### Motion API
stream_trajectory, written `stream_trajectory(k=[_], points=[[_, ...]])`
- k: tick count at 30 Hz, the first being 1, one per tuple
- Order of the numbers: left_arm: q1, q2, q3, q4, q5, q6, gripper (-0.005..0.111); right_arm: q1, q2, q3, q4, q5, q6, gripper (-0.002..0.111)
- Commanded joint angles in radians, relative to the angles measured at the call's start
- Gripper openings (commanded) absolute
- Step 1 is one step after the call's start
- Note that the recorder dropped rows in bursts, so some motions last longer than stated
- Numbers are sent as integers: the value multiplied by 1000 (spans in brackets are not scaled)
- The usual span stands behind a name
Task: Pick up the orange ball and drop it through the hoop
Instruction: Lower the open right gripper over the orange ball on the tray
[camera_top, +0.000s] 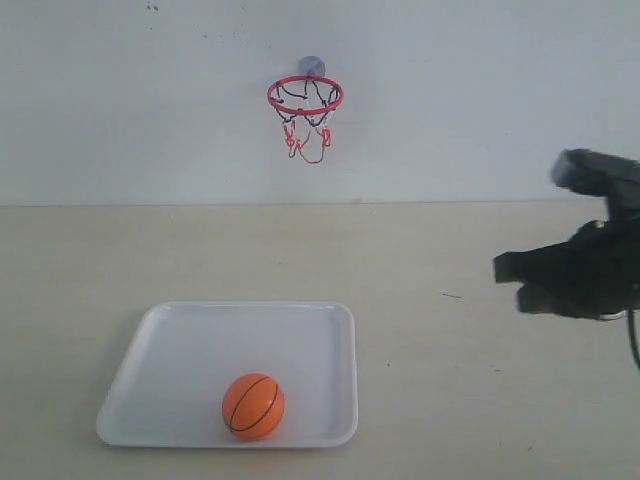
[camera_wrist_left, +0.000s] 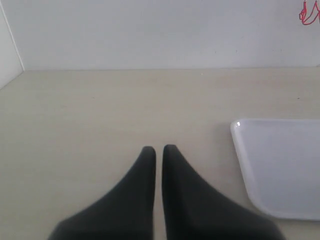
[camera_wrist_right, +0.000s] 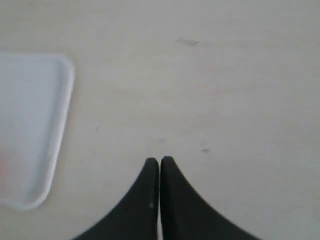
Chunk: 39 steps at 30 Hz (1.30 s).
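Observation:
The orange ball, with thin black seams, rests near the front edge of a white tray. The hoop has a red ring and a black-and-red net and hangs on the back wall by a suction cup, above and behind the tray. My right gripper hovers at the right side of the table, well clear of the ball, its black fingers together and holding nothing. My left gripper is shut too and empty, beside the tray's corner; it does not show in the exterior view.
The beige tabletop runs back to a plain white wall. The tray's rounded corner lies off to one side of the right fingers. A strand of the red net shows at the edge of the left wrist view.

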Motion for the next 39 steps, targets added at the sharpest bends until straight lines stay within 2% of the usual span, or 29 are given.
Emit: stream_trajectory(k=[1,3,5,8,11,12,13,19,24,39], points=[[4,-3,4,-7,1,2,4,103,145,-155,149,291,-324,0],[4,-3,4,-7,1,2,4,178,185,-210,170,331,-348,3],[4,-3,4,-7,1,2,4,268,213,-257,160,341,-348,11],[4,-3,4,-7,1,2,4,376,225,-306,156,313,-348,38],[4,-3,4,-7,1,2,4,466,227,-340,152,198,-317,77],[4,-3,4,-7,1,2,4,488,229,-346,149,163,-296,84],[4,-3,4,-7,1,2,4,512,233,-352,137,144,-278,86],[4,-3,4,-7,1,2,4,595,271,-385,-22,60,-135,74],[4,-3,4,-7,1,2,4,597,281,-385,-75,-11,-32,74],[4,-3,4,-7,1,2,4,597,444,-444,-122,63,65,74]])
